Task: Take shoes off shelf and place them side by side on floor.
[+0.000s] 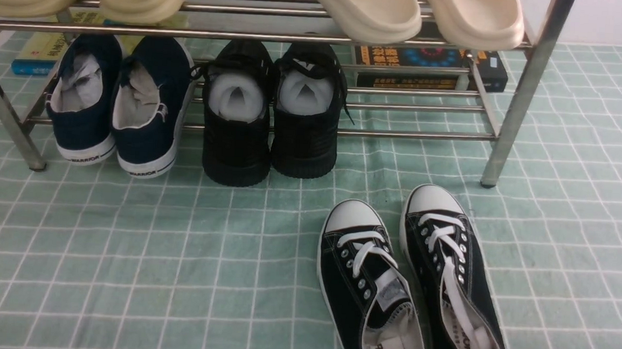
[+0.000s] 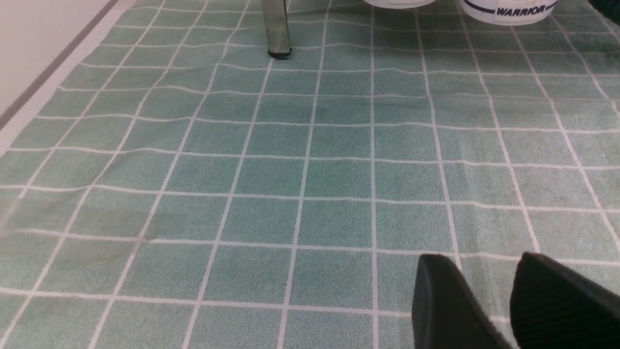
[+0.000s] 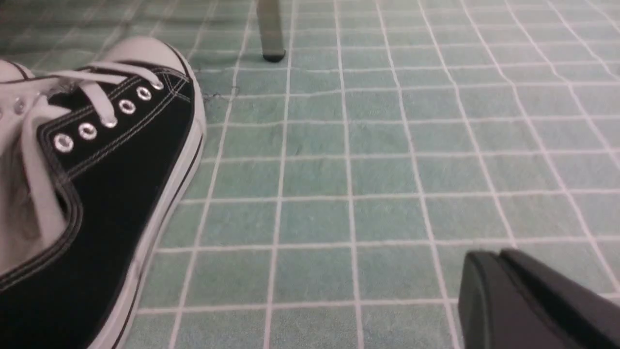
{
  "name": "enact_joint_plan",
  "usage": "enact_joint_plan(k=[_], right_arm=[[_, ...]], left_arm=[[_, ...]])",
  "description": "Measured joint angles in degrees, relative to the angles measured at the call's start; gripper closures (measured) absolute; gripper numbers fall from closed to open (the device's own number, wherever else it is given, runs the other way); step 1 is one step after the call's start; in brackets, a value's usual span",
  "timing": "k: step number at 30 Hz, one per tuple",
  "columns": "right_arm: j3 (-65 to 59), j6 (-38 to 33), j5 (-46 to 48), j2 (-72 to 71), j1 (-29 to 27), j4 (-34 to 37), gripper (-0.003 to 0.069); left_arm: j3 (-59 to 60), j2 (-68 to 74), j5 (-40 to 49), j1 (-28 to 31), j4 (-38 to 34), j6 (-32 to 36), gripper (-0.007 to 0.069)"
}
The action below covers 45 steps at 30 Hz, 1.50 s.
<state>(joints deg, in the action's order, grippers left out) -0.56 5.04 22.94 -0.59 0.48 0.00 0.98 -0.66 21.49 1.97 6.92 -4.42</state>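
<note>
Both black grippers [image 3: 489, 291] hold nothing, right nearly closed, left [image 2: 489, 300] slightly parted; black canvas white-laced sneakers [image 1: 412, 288] already sit side by side on pale green gridded floor [image 1: 123, 249].

It looks like a home entryway mocked up for a trial. A shiny metal shoe rack [image 1: 527, 85] stands on a pale green cloth with a white grid [image 1: 123, 249] spread over the floor, beside a plain white wall [image 2: 34, 43]. Slippers [image 1: 364, 8], navy sneakers [image 1: 148, 105], black shoes [image 1: 239, 116] and books [image 1: 431, 60] fill the rack; a pair of black canvas sneakers [image 1: 406, 288] lies in front.
</note>
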Motion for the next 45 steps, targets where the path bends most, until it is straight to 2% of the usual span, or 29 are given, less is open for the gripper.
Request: enact_joint_plan(k=[4,45], right_arm=[[0.0,0.0,0.0,0.0,-1.4,-0.5,0.0616],[0.0,0.0,0.0,0.0,-1.5,-0.7,0.0558]], left_arm=[[0.0,0.0,0.0,0.0,0.0,0.0,0.0383],[0.0,0.0,0.0,0.0,0.0,0.0,0.0383]])
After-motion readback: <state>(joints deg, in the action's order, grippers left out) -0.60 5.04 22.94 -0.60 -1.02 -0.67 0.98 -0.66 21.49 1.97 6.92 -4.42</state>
